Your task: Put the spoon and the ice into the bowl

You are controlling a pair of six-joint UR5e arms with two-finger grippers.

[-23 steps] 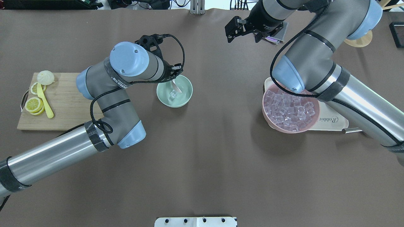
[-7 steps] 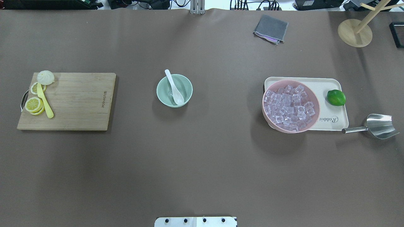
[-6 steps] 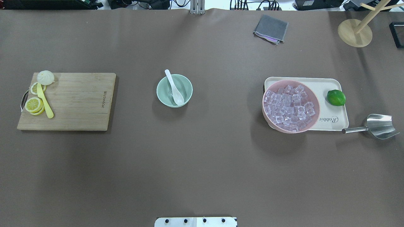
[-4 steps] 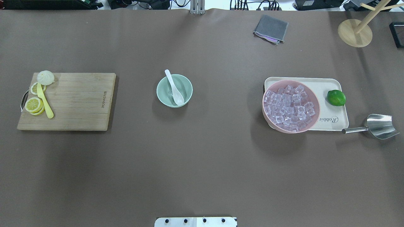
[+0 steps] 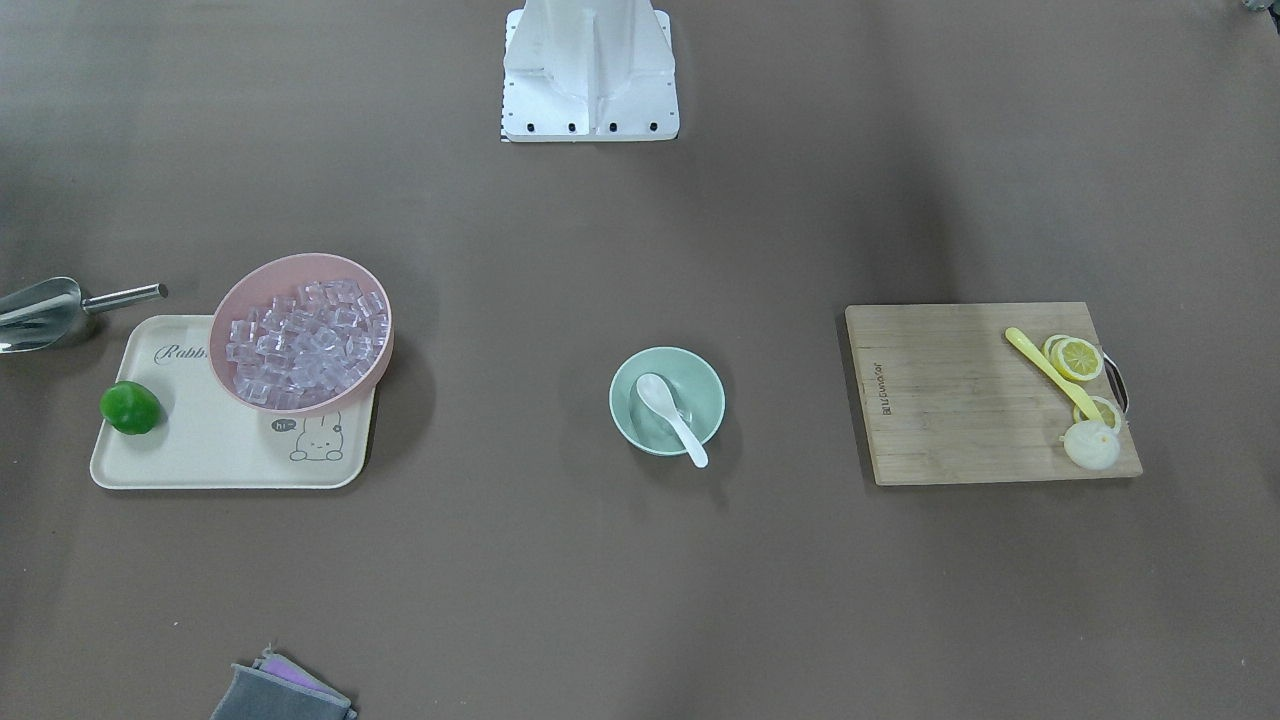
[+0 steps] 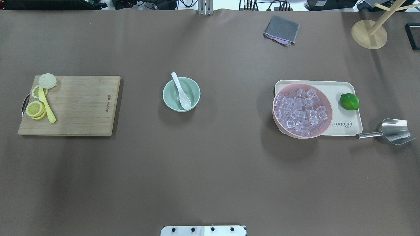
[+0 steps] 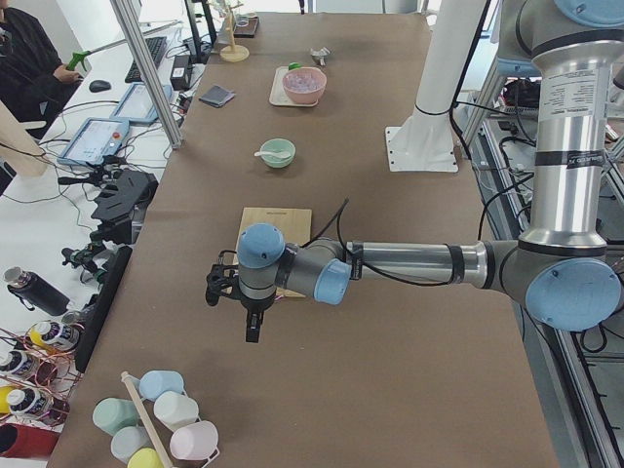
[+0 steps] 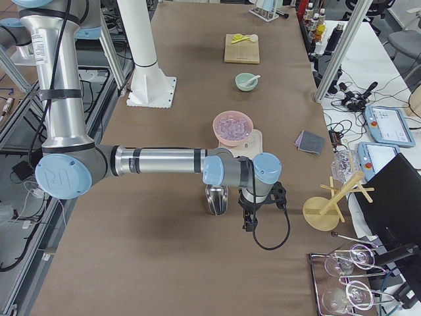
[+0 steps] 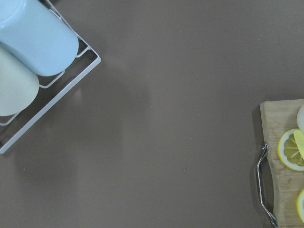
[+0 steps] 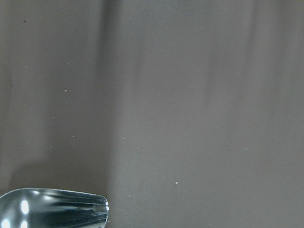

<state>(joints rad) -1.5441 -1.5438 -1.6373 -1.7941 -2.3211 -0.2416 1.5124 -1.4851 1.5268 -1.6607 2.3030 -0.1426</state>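
The mint-green bowl (image 6: 193,88) stands at the table's middle left, and also shows in the front view (image 5: 705,385). The white spoon (image 6: 182,93) lies in it, its handle leaning over the far rim. A clear ice cube (image 6: 177,97) shows faintly beside the spoon's head. More ice (image 6: 300,109) fills the pink bowl (image 6: 328,123). My left gripper (image 7: 252,330) hangs past the cutting board's end; my right gripper (image 8: 250,220) hangs past the steel scoop. Both show only in side views, so I cannot tell whether they are open or shut.
A wooden cutting board (image 6: 78,105) with lemon slices, a bun and a yellow knife (image 6: 47,109) lies at the left. A cream tray (image 6: 344,87) holds the pink bowl and a lime (image 6: 349,101). A steel scoop (image 6: 395,131), grey cloth (image 6: 281,29) and wooden stand (image 6: 369,34) lie right.
Three seconds ago both arms were over the table, the left gripper at the green bowl. Both have since left the overhead view; the spoon lies in the bowl. Only the arms moved in the last second.
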